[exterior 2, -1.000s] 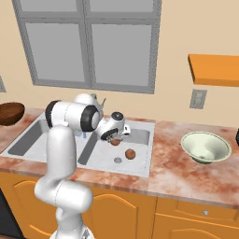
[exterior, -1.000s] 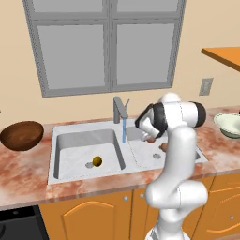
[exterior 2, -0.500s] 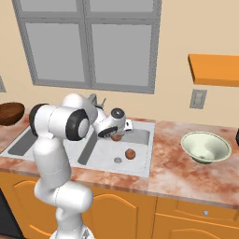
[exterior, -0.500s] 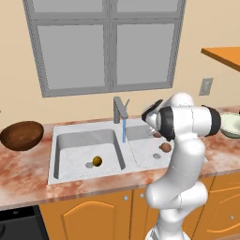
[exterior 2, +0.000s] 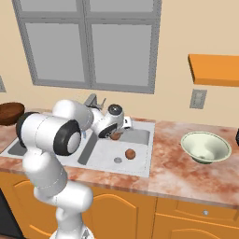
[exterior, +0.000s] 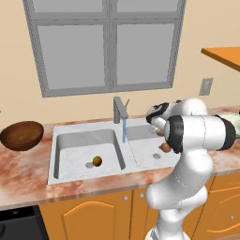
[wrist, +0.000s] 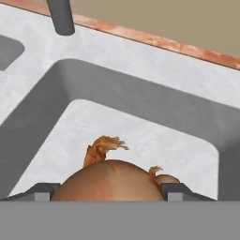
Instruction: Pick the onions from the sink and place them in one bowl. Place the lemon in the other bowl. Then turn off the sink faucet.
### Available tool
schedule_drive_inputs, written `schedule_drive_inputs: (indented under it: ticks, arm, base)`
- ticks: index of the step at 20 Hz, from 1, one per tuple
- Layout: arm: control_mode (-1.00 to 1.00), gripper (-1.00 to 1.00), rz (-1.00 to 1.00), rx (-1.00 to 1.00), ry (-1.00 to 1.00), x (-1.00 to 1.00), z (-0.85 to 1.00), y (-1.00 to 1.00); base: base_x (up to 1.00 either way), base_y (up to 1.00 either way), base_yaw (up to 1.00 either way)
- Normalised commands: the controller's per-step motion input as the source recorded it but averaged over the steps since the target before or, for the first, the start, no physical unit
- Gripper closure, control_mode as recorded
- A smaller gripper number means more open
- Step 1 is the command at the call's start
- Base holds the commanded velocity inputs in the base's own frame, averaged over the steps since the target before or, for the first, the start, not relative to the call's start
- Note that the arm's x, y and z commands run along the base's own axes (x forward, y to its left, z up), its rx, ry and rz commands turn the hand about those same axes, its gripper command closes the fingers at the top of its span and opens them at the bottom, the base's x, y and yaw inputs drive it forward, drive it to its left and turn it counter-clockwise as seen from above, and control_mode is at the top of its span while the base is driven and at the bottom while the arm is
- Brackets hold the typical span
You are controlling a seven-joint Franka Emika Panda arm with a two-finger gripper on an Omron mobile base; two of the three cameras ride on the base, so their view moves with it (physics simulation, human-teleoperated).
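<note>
Onion clamped between gripper fingers

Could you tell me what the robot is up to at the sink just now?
The gripper holds one onion between its fingers, above the right basin of the sink. The second onion lies on that basin's floor, the lemon in the left basin. The faucet is running; the pale bowl is empty.

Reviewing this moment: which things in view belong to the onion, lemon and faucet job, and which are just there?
Job: onion between the gripper fingers, second onion, lemon, sink, running faucet, pale bowl, dark wooden bowl.

Just there: window, wall outlet, orange shelf, cabinet doors.
</note>
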Motion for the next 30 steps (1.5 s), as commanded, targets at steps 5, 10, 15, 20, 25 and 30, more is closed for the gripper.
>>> schedule_drive_inputs:
  ticks: [5,10,15,20,25,30]
  arm:
    - [-1.00,1.00,-0.02,0.00,0.14,-0.10,0.74,0.00]
    - [-1.00,1.00,-0.04,0.00,0.11,-0.13,0.64,0.00]
    - [-1.00,1.00,-0.09,0.00,0.02,-0.31,0.24,-0.09]
    - [-1.00,1.00,-0.13,0.00,0.00,-0.31,0.10,-0.22]
    - [-1.00,1.00,-0.14,0.00,0.00,-0.24,0.03,-0.26]
    - [-1.00,1.00,-0.16,-0.01,0.00,-0.09,0.01,-0.33]
  base:
    - [0.00,0.00,0.00]
    - [0.00,0.00,0.00]
    - [0.00,0.00,0.00]
    - [0.00,0.00,0.00]
    - [0.00,0.00,0.00]
    - [0.00,0.00,0.00]
